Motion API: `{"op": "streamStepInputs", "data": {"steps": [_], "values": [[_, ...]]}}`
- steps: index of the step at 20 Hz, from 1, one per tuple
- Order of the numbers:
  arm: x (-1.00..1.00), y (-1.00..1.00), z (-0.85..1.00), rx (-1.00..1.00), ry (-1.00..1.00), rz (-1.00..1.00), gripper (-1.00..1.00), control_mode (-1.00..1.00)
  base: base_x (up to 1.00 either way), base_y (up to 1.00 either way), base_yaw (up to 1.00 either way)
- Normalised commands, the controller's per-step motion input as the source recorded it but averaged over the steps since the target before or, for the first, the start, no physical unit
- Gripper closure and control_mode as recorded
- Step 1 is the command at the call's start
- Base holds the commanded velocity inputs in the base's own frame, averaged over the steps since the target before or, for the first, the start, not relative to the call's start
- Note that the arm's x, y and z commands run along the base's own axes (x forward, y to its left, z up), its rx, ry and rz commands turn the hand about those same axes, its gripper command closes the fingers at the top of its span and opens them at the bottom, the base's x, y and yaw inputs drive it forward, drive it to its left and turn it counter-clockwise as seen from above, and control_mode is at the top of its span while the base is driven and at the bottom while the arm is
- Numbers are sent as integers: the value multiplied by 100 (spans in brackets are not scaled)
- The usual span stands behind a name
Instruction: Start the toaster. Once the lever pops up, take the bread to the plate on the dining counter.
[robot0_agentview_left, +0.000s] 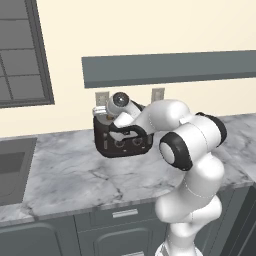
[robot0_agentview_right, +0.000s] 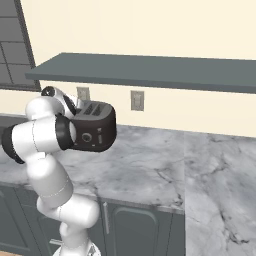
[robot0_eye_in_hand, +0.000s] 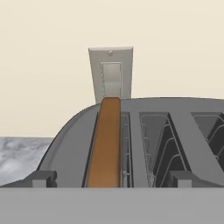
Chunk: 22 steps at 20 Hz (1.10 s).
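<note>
The black-brown toaster (robot0_agentview_left: 124, 143) stands on the marble worktop (robot0_agentview_left: 65, 175) against the wall, also seen past my arm as the toaster (robot0_agentview_right: 97, 129). In the hand view its silver top (robot0_eye_in_hand: 175, 116) lies just below me. The bread (robot0_eye_in_hand: 105, 144), a tan-brown slice, sits on edge in the leftmost slot. My gripper (robot0_eye_in_hand: 112, 179) hovers open over that end, one fingertip (robot0_eye_in_hand: 41, 178) left of the bread slot and the other right of the neighbouring empty slot. Nothing is held. The plate and the dining counter are out of view.
A grey shelf (robot0_agentview_left: 170, 67) runs along the wall above the toaster. Two wall switches (robot0_agentview_right: 136, 100) sit behind it. A sink (robot0_agentview_left: 12, 167) is set into the worktop at the left, under a window (robot0_agentview_left: 20, 55). Cabinet drawers (robot0_agentview_left: 120, 215) front the worktop.
</note>
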Motion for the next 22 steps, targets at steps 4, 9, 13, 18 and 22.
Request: {"op": "streamStepInputs", "data": {"steps": [4,9,13,18,22], "values": [[2,0,-1,0,1,0,-100,-100,0,0,0],[0,0,0,0,0,0,-100,-100,0,0,0],[0,0,0,0,0,0,100,-100,0,0,0],[0,0,0,0,0,0,100,-100,0,0,0],[0,0,0,0,0,0,100,-100,0,0,0]]}}
